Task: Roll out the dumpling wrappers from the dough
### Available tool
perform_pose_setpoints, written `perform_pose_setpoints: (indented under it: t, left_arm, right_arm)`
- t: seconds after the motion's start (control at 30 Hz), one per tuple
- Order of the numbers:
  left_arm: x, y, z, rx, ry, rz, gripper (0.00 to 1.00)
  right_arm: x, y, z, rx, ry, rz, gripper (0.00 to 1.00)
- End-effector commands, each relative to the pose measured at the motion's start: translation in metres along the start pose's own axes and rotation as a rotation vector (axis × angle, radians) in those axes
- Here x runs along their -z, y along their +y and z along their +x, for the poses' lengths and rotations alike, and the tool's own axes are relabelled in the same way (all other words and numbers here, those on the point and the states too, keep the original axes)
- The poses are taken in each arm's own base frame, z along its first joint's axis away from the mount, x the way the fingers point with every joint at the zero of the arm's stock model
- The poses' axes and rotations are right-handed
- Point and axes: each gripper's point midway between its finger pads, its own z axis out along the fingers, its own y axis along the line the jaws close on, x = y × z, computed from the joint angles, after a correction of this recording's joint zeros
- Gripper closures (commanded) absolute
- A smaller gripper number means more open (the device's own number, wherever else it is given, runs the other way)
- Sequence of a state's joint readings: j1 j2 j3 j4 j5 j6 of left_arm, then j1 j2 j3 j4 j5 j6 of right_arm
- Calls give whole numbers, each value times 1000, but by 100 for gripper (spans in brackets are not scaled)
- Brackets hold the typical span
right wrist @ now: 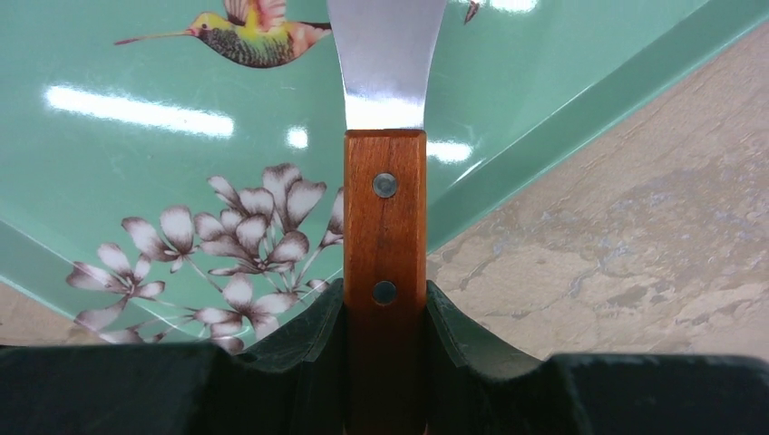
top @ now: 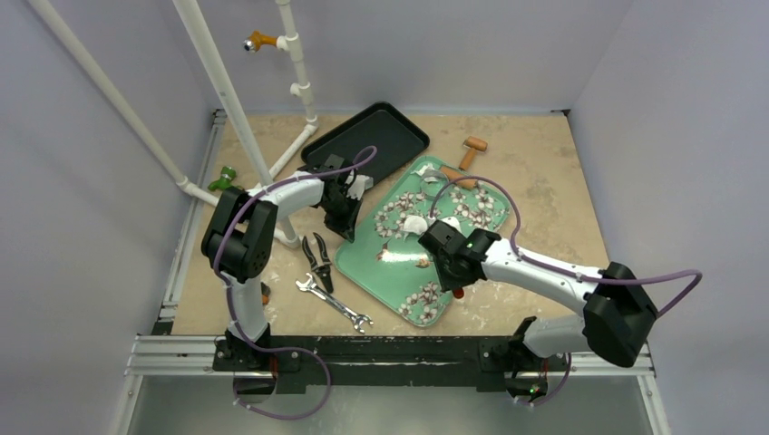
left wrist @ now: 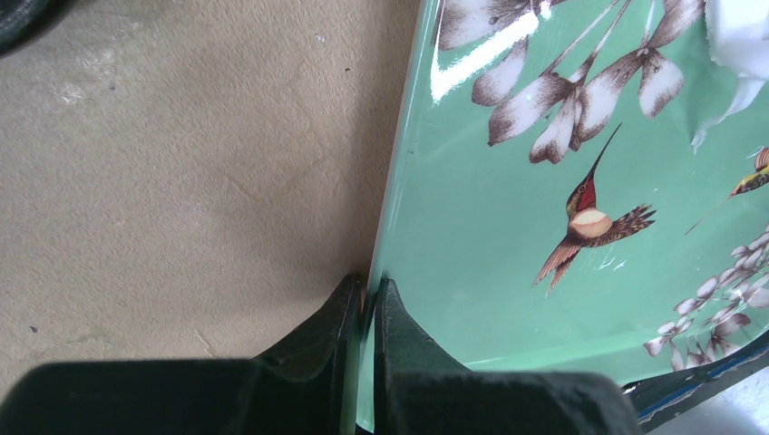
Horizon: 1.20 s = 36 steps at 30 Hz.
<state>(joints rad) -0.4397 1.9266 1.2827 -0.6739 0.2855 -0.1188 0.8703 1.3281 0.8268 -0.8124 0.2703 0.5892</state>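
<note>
A thin white dough wrapper (top: 414, 223) lies in the middle of the green flowered tray (top: 399, 272). Its ragged edge shows at the top right of the left wrist view (left wrist: 736, 45). My left gripper (top: 347, 228) is shut on the tray's left rim (left wrist: 385, 227), one finger inside and one outside (left wrist: 367, 292). My right gripper (top: 442, 256) is over the tray's near right part. It is shut on the wooden handle of a scraper (right wrist: 384, 227), whose steel blade (right wrist: 385, 54) points out over the tray floor (right wrist: 136, 163).
A black tray (top: 367, 140) lies at the back. A wooden rolling pin (top: 472, 150) lies across the back rim of the green tray. Pliers (top: 316, 258) and a wrench (top: 334, 302) lie left of it. White pipes (top: 227, 100) and a green toy (top: 223, 178) stand at the back left.
</note>
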Motion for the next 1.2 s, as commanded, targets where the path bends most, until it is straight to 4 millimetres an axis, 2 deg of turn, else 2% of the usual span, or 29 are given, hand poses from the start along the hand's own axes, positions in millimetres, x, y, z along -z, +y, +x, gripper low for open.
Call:
perform_pose_setpoints:
  t: [0.0, 0.07, 0.17, 0.33, 0.47, 0.6, 0.67, 0.83, 1.03, 1.17]
  left_arm:
    - [-10, 4, 5, 16, 11, -13, 100]
    - [-9, 4, 3, 17, 9, -13, 100]
    - [-6, 4, 2, 16, -2, -10, 100]
    - [-7, 3, 3, 16, 1, -6, 100]
    - [-5, 2, 1, 13, -9, -5, 100]
    - [-4, 2, -1, 15, -17, -3, 100]
    - [-4, 2, -2, 17, -17, -3, 100]
    - [-3, 2, -3, 16, -17, -2, 100]
    - [-3, 5, -3, 15, -23, -11, 100]
    - [-4, 4, -3, 18, -18, -8, 100]
  right_arm:
    - [17, 18, -26, 9, -116, -110, 100]
    - [18, 36, -27, -24, -116, -208, 100]
    - [19, 41, -34, -85, -135, -230, 100]
    - [11, 31, -35, -72, -112, -140, 100]
    - [12, 14, -19, -30, -16, -40, 100]
    - [17, 7, 0, -10, 37, -44, 100]
    - [15, 7, 2, 8, 47, -41, 100]
    - [2, 7, -8, 86, 77, 23, 100]
    - [1, 19, -21, 80, 32, -19, 100]
    - [-9, 28, -26, 71, 10, -49, 100]
